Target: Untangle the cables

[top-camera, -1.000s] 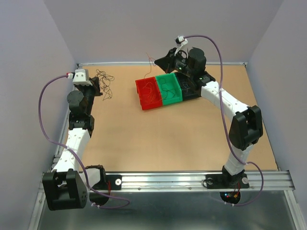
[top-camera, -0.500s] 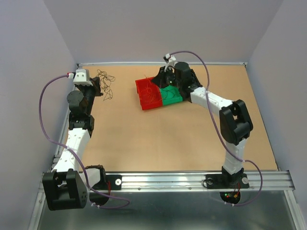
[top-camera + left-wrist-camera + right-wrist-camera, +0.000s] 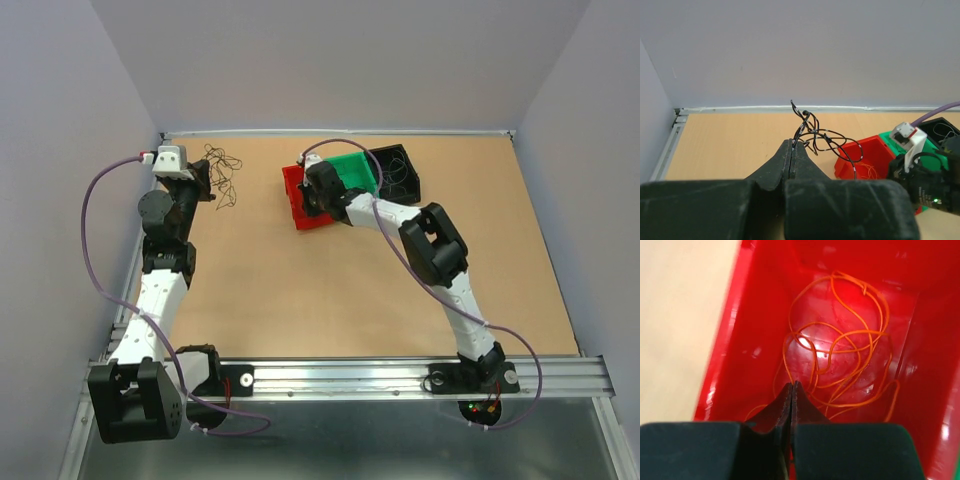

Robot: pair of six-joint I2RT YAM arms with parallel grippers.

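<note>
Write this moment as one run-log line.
left claw: shut on black wires | right claw: shut, over red bin | orange wires: lying in red bin

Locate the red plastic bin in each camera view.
Top external: red plastic bin, back centre, partly under the right arm.
Left wrist: bin at lower right, beyond the dark wire clump.
Right wrist: bin fills the frame, thin orange wires inside.
Shared landmark: tan tabletop along the bin's left wall.
</note>
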